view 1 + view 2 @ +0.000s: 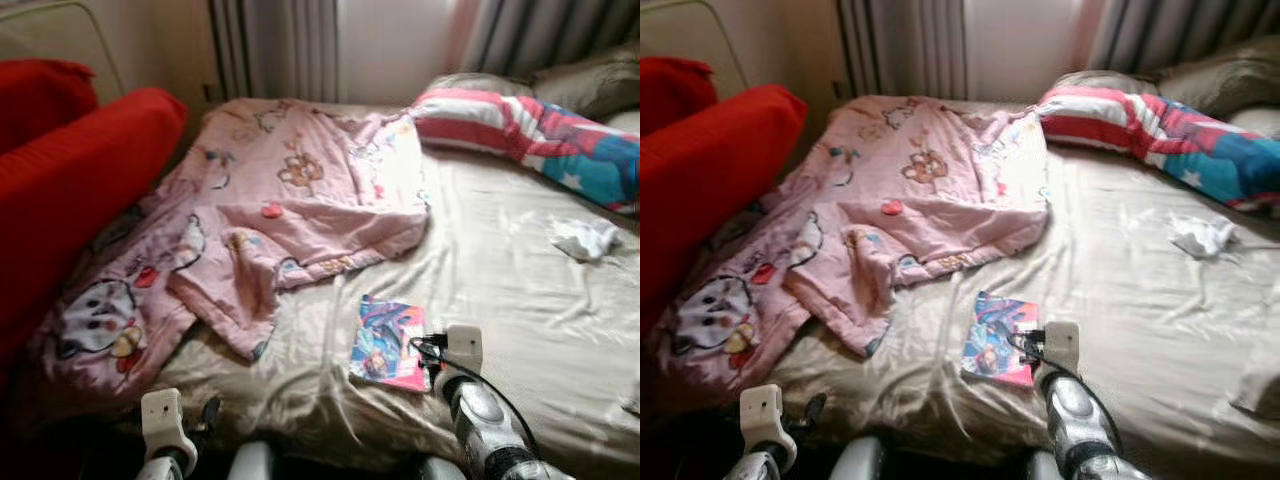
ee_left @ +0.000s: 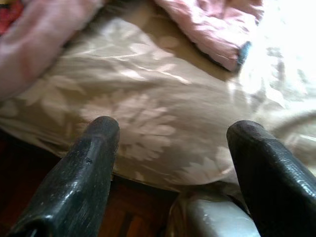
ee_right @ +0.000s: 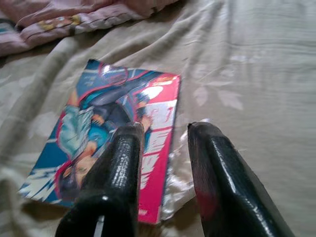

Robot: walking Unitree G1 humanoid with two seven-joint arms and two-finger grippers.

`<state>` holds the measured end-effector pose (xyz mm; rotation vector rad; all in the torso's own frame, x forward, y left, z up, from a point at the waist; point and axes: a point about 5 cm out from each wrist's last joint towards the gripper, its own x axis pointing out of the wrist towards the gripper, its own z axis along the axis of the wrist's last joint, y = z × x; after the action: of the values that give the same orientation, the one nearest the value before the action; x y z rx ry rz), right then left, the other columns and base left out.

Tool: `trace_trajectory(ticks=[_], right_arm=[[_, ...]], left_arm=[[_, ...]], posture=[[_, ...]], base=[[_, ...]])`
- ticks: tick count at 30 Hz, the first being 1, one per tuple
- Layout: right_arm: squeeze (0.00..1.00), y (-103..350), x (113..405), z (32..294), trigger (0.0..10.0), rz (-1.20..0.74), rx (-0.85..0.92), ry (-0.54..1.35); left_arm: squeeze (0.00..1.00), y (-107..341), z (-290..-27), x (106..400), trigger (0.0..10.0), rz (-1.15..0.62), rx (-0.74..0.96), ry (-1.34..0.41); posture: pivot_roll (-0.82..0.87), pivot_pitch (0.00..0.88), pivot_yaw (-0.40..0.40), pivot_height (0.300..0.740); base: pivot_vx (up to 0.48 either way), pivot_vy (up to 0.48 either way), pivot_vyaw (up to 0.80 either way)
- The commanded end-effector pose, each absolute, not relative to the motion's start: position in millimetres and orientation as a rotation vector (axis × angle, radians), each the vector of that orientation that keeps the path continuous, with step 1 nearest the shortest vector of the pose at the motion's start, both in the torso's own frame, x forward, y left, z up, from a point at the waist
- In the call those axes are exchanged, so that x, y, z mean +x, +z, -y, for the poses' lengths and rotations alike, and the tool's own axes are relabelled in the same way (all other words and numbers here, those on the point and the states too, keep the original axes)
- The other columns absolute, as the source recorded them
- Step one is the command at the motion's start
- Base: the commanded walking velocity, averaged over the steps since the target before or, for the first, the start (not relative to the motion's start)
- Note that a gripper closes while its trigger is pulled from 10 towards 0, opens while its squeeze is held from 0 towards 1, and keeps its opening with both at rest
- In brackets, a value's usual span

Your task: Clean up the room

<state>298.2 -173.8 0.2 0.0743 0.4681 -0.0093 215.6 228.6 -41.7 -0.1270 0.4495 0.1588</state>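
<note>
- The bed [image 1: 520, 300] takes up most of what I can see, covered in a beige sheet with a pale leaf pattern, wrinkled all over.
- A colourful book [image 3: 116, 133] with a pink and blue cover lies flat on the bed, near its front edge and roughly midway along it.
- The right gripper [image 3: 165, 143] is right at that book: its two black fingers [image 3: 217, 173] stand a little apart, one over the cover and the other just past the book's edge above the sheet. Nothing is held between them, and I cannot tell whether they touch the cover.
- The left gripper [image 2: 173, 148] hangs low at the bed's front edge, fingers spread wide with nothing in them, the sheet beyond.
- A pink cartoon-print blanket [image 1: 280, 200] lies crumpled over the left part of the bed, one corner reaching near the book.
- A red, white and blue pillow [image 1: 530, 135] sits at the far right end of the bed.
- A small white crumpled cloth [image 1: 585, 238] lies on the bed below that pillow.
- A red cushion [image 1: 70, 170] leans just beside the bed's left edge.
</note>
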Motion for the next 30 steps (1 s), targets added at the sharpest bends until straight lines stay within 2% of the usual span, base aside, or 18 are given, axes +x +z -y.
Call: trace_trajectory(ticks=[1,3,5,6,14,28,29,30], right_arm=[[0.0,7.0,304.8,178.5,10.0,-0.445,0.104,-0.062],[0.0,8.2,305.4,180.3,10.0,-0.435,0.115,-0.078],[0.0,10.9,307.0,185.0,10.0,-0.418,0.133,-0.114],[0.0,12.3,308.3,185.1,10.0,-0.414,0.122,-0.114],[0.0,15.8,309.9,181.4,10.0,-0.377,0.076,-0.082],[0.0,25.6,320.6,172.0,10.0,-0.354,0.125,-0.078],[0.05,25.0,320.2,171.5,10.0,-0.358,0.126,-0.075],[0.05,24.6,319.9,171.5,10.0,-0.359,0.123,-0.074]], left_arm=[[0.0,-34.4,-229.7,223.7,10.0,-0.406,-0.102,0.137],[0.0,-22.5,-229.9,238.4,10.0,-0.347,-0.08,0.123],[0.0,35.9,-225.9,303.2,10.0,-0.156,-0.051,0.091],[0.0,41.9,-225.7,307.3,10.0,-0.13,-0.048,0.088],[0.0,33.4,-227.4,290.0,10.0,-0.089,-0.05,0.141],[0.0,31.7,-228.0,264.6,10.0,-0.007,-0.04,0.143],[0.0,31.7,-228.1,262.7,10.0,-0.003,-0.039,0.141],[0.0,31.9,-228.1,261.7,10.0,-0.002,-0.038,0.141]], posture=[[0.06,0.096,0.015,0.615],[0.06,0.103,0.013,0.615],[0.06,0.111,0.011,0.615],[0.07,0.119,0.009,0.615],[0.09,0.167,-0.014,0.602],[0.13,0.219,-0.024,0.602],[0.13,0.222,-0.024,0.602],[0.13,0.223,-0.025,0.602]], base=[[0.0,0.0,0.0],[0.0,0.0,0.0],[0.0,0.0,0.0],[0.0,0.0,0.0],[0.0,0.0,0.0],[0.0,0.0,0.0],[0.0,0.0,0.0],[0.0,0.0,0.0]])
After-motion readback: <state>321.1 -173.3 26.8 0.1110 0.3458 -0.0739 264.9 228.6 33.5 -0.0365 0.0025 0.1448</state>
